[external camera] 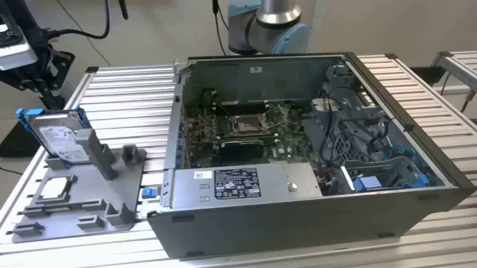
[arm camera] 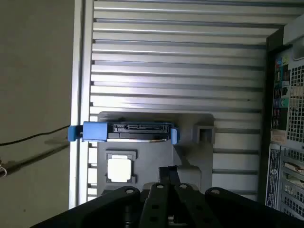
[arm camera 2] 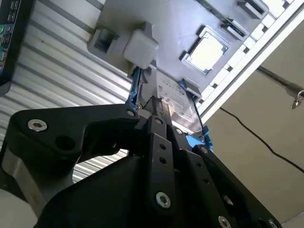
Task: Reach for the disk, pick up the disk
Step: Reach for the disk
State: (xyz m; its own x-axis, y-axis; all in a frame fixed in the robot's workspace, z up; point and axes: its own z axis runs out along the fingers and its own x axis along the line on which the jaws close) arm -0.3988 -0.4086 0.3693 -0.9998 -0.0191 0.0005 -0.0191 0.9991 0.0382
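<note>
Gripper (arm camera: 168,170) near the disk (external camera: 58,135), nothing gripped.

Exterior view, from its left: the disk stands on edge in a slot at the far end of the grey holder (external camera: 93,195), label side to the camera, blue frame around it. A square chip (external camera: 55,190) lies flat in the holder just in front of it. A small blue bracket (external camera: 149,192) sits at the holder's right edge, against the open computer case (external camera: 298,215). All of it is on the slatted metal table (external camera: 127,95), with the arm's base (external camera: 272,22) behind the case. In the first wrist view the disk (arm camera: 137,132) shows edge-on with its connector side towards the camera. The fingers look pressed together, and their tip is clear of the disk.
</note>
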